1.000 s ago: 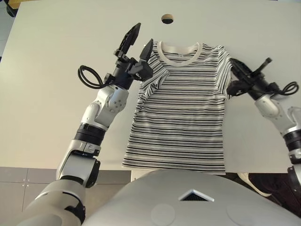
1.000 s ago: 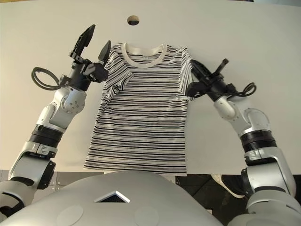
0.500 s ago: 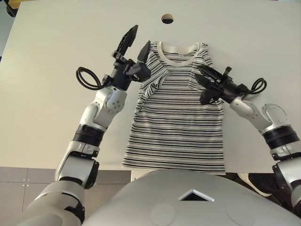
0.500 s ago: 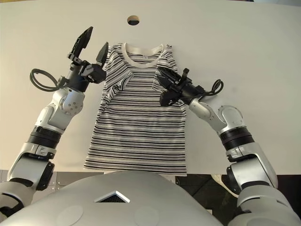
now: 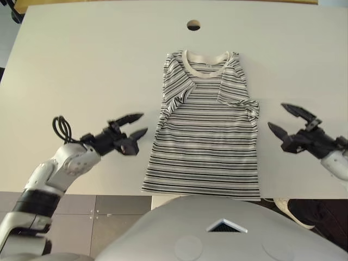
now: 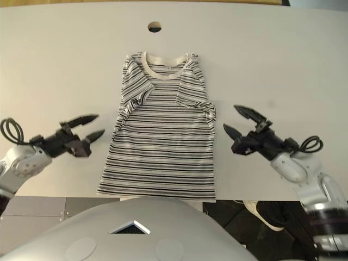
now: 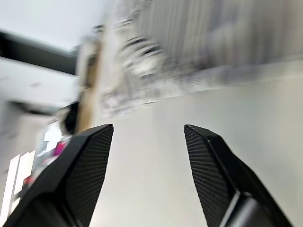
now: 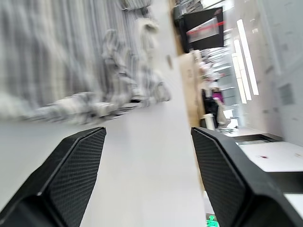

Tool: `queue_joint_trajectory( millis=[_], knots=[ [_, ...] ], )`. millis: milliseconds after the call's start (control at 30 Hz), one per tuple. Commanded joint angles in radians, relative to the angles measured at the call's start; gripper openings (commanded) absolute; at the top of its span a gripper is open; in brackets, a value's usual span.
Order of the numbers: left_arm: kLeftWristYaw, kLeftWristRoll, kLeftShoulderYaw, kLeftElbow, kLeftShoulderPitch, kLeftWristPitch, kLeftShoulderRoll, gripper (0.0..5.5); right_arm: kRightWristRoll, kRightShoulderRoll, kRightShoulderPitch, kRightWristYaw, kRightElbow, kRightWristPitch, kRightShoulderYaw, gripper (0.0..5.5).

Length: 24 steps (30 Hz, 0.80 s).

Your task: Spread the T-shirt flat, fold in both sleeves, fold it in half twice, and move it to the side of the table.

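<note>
A black-and-white striped T-shirt (image 5: 205,133) with a cream collar lies flat in the middle of the white table (image 5: 81,65), collar away from me, both sleeves folded inward over the chest. My left gripper (image 5: 136,125) hovers open just left of the shirt's lower half, fingers pointing toward it, holding nothing. My right gripper (image 5: 283,120) stands open to the right of the shirt, a little apart from its edge, also empty. The left wrist view shows the shirt (image 7: 199,42) blurred beyond the two open fingers (image 7: 90,165). In the right wrist view the shirt (image 8: 61,61) appears beyond the open fingers (image 8: 75,165).
A round cable hole (image 5: 193,25) sits in the table beyond the collar. Bare tabletop stretches to the left and to the right of the shirt. The table's near edge (image 5: 70,190) runs just below the shirt's hem.
The right gripper let go of the folded-in right sleeve and drew back to the right. The left arm dropped from beside the collar to the shirt's lower left side.
</note>
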Motion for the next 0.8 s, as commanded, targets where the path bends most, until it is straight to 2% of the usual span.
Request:
queue_joint_trajectory(
  millis=[33, 100, 167, 300, 533, 800],
  knots=[
    [-0.091, -0.044, 0.088, -0.063, 0.078, -0.001, 0.113, 2.80, -0.098, -0.045, 0.162, 0.077, -0.128, 0.035, -0.090, 3.34],
    [-0.133, -0.061, 0.104, -0.082, 0.083, 0.001, 0.130, 2.80, -0.124, -0.050, 0.187, 0.128, -0.183, 0.047, -0.090, 3.34],
    [-0.218, -0.088, 0.071, -0.125, 0.119, -0.001, 0.160, 2.80, -0.128, -0.076, 0.215, 0.202, -0.218, 0.057, -0.084, 3.34],
    [-0.358, -0.112, 0.001, -0.209, 0.106, -0.004, 0.170, 2.80, -0.124, -0.099, 0.232, 0.282, -0.237, 0.077, -0.146, 3.34],
    [-0.535, -0.179, -0.086, -0.237, 0.046, -0.044, 0.187, 2.80, -0.117, -0.139, 0.254, 0.457, -0.322, 0.034, -0.037, 3.34],
    [-0.584, -0.200, -0.132, -0.236, 0.026, -0.060, 0.157, 2.80, -0.058, -0.188, 0.210, 0.551, -0.354, -0.026, 0.047, 3.34]
  ],
)
